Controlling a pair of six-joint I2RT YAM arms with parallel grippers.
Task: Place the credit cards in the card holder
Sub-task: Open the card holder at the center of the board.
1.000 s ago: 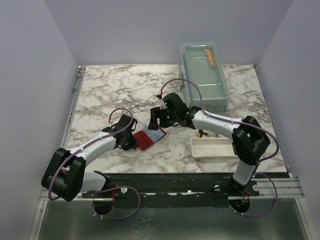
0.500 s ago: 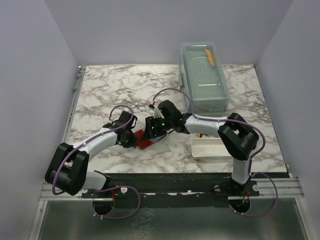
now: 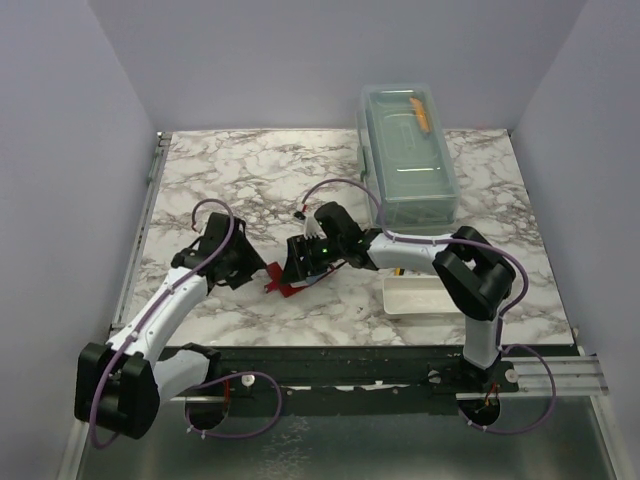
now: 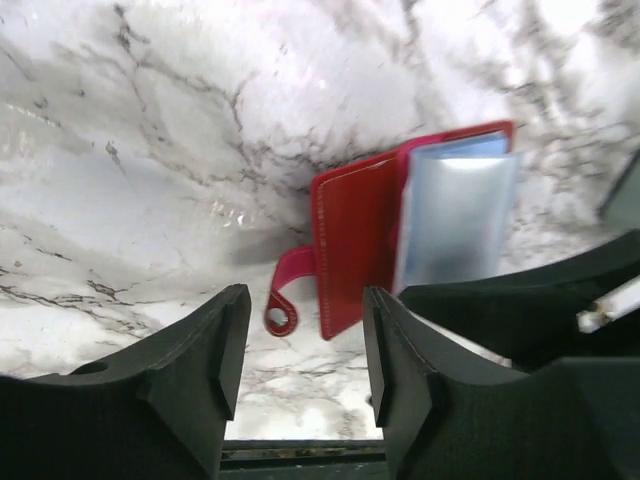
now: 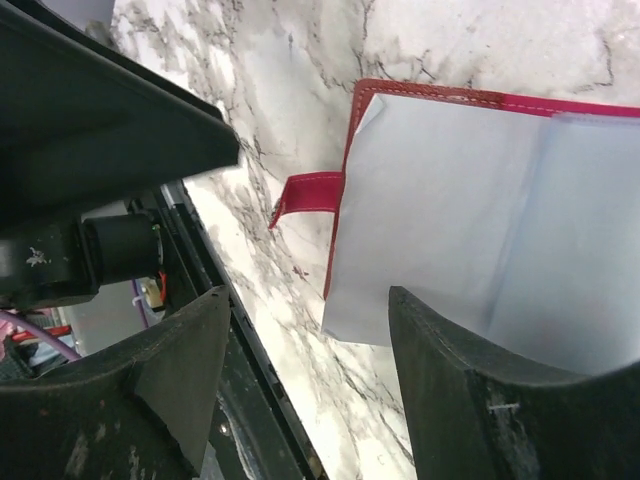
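The red card holder (image 4: 358, 238) lies open on the marble, with pale see-through sleeves (image 4: 455, 220) fanned over its right half and its snap strap (image 4: 284, 302) pointing toward me. In the top view the card holder (image 3: 277, 284) shows just left of my right gripper (image 3: 300, 262). My left gripper (image 4: 297, 350) hangs open a short way back from the strap, with nothing between its fingers. My right gripper (image 5: 310, 370) is open too, low over the sleeves (image 5: 480, 240), one finger above their edge. The credit cards are hidden from view.
A clear lidded plastic box (image 3: 408, 165) with an orange item inside stands at the back right. A white tray (image 3: 425, 297) lies by the right arm, a small dark-and-yellow object (image 3: 400, 268) just behind it. The table's black front rail (image 5: 250, 400) runs close under my right gripper.
My left gripper has opened, let go of the card holder and drawn back to the left. My right gripper has come down and leftward onto the holder.
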